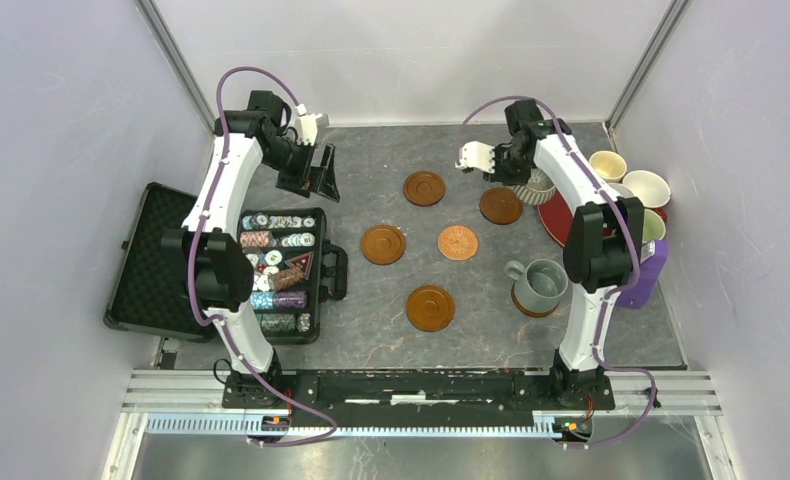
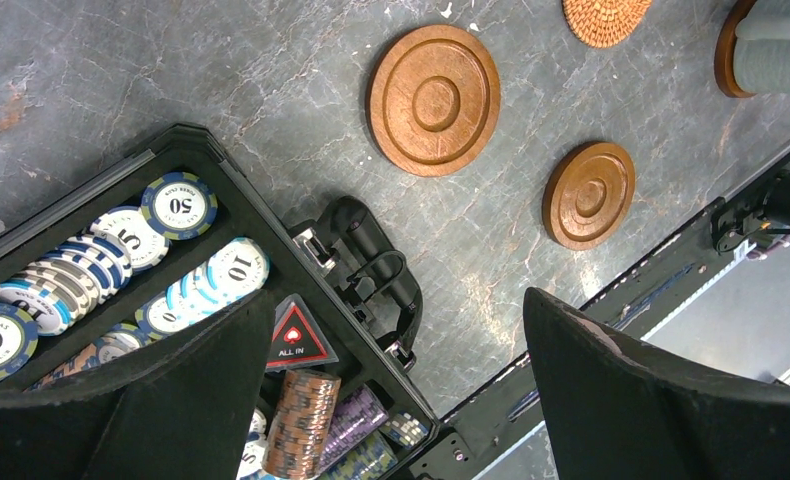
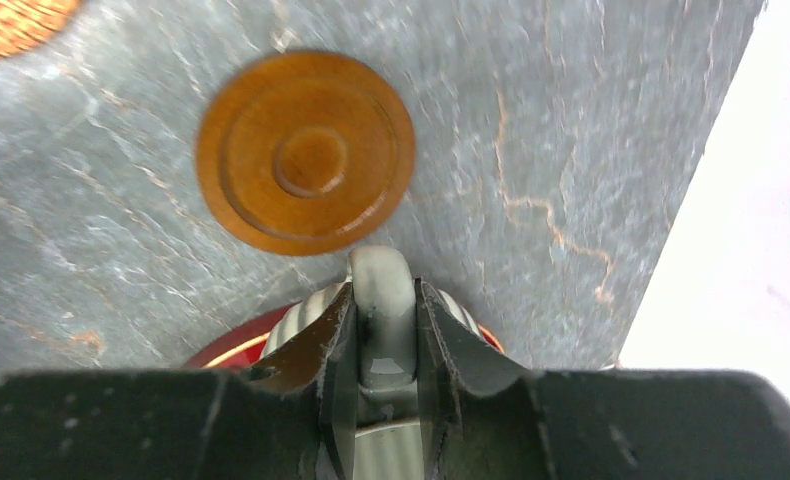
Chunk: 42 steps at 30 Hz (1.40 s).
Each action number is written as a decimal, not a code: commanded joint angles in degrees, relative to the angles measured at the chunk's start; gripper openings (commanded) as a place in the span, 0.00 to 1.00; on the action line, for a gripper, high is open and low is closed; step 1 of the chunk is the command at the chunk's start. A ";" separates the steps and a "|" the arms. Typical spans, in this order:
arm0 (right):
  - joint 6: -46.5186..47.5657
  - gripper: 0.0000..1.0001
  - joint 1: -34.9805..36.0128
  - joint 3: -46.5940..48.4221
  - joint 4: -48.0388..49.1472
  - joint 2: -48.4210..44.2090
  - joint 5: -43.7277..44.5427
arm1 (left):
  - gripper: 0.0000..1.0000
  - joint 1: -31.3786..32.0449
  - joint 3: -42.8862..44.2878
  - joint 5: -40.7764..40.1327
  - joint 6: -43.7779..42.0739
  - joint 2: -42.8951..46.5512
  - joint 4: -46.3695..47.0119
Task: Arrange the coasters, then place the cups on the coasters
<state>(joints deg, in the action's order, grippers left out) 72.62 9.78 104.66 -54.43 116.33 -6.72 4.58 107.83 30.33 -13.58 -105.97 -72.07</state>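
My right gripper (image 1: pixel 516 168) (image 3: pixel 383 292) is shut on the handle of the ribbed grey-white cup (image 1: pixel 538 189) (image 3: pixel 296 320), at the left edge of the dark red tray (image 1: pixel 559 222). A dark brown coaster (image 1: pixel 500 206) (image 3: pixel 306 152) lies bare just left of it. Three more dark coasters (image 1: pixel 424 188) (image 1: pixel 383 244) (image 1: pixel 430 308) and the patterned copper one (image 1: pixel 458 242) lie bare mid-table. A grey-blue cup (image 1: pixel 543 282) stands on another coaster. My left gripper (image 1: pixel 316 175) (image 2: pixel 396 300) hangs open and empty over the corner of the chip case.
An open black case of poker chips (image 1: pixel 281 270) lies at the left. On the tray stand a cream cup (image 1: pixel 607 165), a white cup (image 1: pixel 647 188) and a pale green cup (image 1: pixel 654 225). A purple-blue object (image 1: pixel 649 272) sits at the right edge. Walls enclose the table.
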 commanded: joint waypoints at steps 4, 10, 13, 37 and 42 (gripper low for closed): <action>11.26 0.00 1.94 -7.96 4.42 -10.89 -7.94 | 1.00 -0.39 1.67 -0.63 -0.93 2.08 0.32; 23.17 0.00 2.20 -16.15 6.95 -16.47 -11.45 | 1.00 -0.44 1.94 -0.53 -0.83 2.00 0.35; 27.96 0.00 3.26 -18.88 8.17 -17.47 -11.17 | 1.00 -0.45 2.27 -0.36 -0.68 1.74 0.35; 49.86 0.00 0.77 -15.52 5.88 -8.98 -19.91 | 1.00 -0.44 0.54 -2.00 -0.83 3.92 0.40; 53.87 0.00 -0.09 -15.90 5.22 -8.53 -20.62 | 1.00 -0.40 0.71 -2.03 -0.63 3.68 0.35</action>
<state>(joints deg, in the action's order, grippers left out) 107.48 10.15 85.71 -48.69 108.73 -25.10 4.56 108.05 28.62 -13.58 -104.60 -72.10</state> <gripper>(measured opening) 0.279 0.996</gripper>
